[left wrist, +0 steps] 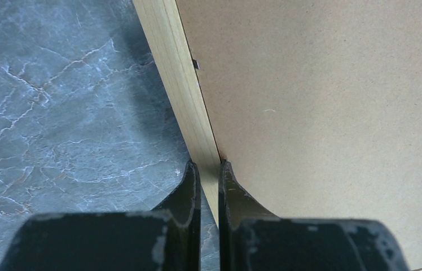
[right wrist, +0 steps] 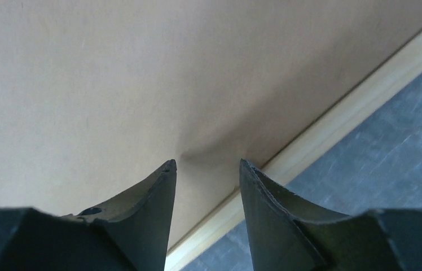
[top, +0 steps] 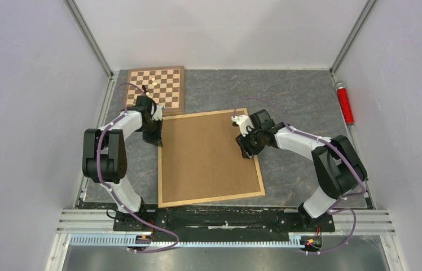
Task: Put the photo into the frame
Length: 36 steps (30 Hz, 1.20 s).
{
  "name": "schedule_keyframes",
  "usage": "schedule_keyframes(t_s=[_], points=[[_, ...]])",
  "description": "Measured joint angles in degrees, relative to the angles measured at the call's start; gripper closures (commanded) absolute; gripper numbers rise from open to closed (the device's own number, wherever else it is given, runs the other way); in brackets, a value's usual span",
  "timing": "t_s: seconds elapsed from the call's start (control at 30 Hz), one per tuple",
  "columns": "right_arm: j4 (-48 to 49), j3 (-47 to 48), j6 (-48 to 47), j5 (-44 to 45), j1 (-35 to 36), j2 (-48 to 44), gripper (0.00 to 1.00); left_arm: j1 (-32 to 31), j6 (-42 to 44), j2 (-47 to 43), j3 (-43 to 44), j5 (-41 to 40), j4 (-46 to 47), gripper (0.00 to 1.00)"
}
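Two arms reach over the frame (top: 214, 199), which lies back-up on the table (top: 299, 96) with a brown board (top: 206, 155) filling it. In the top view the left gripper (top: 157, 141) is down at the frame's left rail and the right gripper (top: 246, 152) is over the board just inside the right rail. A chessboard (top: 161, 84) lies beyond the left jaws, touching the frame's far corner. A red cylinder (top: 344, 103) lies well off to the right of the right jaws.

From the left wrist, the left gripper (left wrist: 207, 165) has its jaws nearly together, with only a slit between them. The frame's pale rail (left wrist: 180, 84) runs straight into that slit and looks pinched there. Board (left wrist: 321, 113) spreads to the right of the jaws and table (left wrist: 56, 113) to their left.

From the right wrist, the right gripper (right wrist: 207, 164) has its jaws apart with nothing between them. The tips hover at or on the board (right wrist: 113, 84), and I cannot tell whether they touch it. The rail (right wrist: 333, 127) runs slantwise just right of the jaws, with table (right wrist: 400, 169) beyond it.
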Motion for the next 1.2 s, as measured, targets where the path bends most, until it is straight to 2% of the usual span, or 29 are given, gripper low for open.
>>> schedule_keyframes(t_s=[0.23,0.47,0.83,1.2], points=[[-3.3,5.4,-3.6,2.6,1.3,4.6,0.52,0.0,0.0,-0.1,0.0,0.0,0.0,0.98],[-5.0,7.1,-5.7,3.6,1.9,4.1,0.5,0.0,0.0,-0.1,-0.1,0.1,0.1,0.98],[-5.2,13.6,-8.2,11.7,0.9,4.3,0.5,0.0,0.0,-0.1,-0.1,0.1,0.1,0.98],[-4.4,14.5,-8.5,10.1,0.9,8.3,0.51,0.0,0.0,-0.2,-0.1,0.1,0.1,0.98]])
